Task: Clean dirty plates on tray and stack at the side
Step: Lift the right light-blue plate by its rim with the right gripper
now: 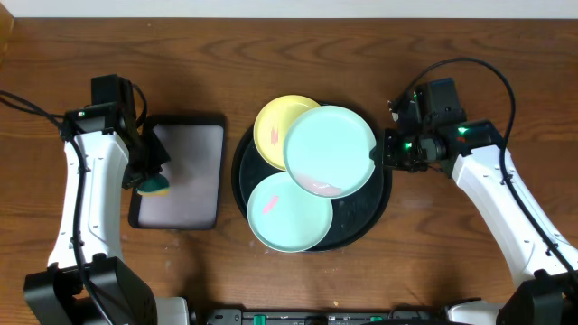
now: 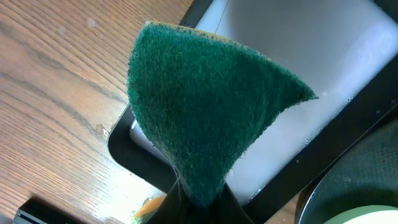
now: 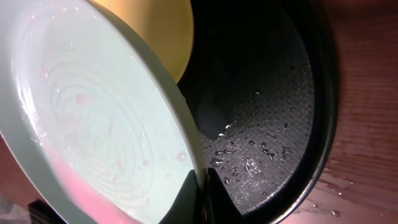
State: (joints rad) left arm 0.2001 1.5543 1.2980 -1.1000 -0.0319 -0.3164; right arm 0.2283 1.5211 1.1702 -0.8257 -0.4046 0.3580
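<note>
- The left claw is gripping a green sponge and hovering over the left edge of the rectangular tray, well apart from the plates.
- The yellow plate is lying at the far left of the round black tray, partly under a teal one. It is carrying a faint pink mark.
- The lower teal plate is resting at the near edge of the same tray and showing a small pink smear.
- The raised teal plate is tilting above the tray, overlapping both others. Pink residue is pooling along its low edge in the right wrist view.
- The right claw is pinching that plate's right rim, closed on it.
- Judged progress: the task appears to be at an early stage. No plate is standing stacked on the tabletop beside the tray, all three are looking soiled, and the sponge is not yet touching any plate.
</note>
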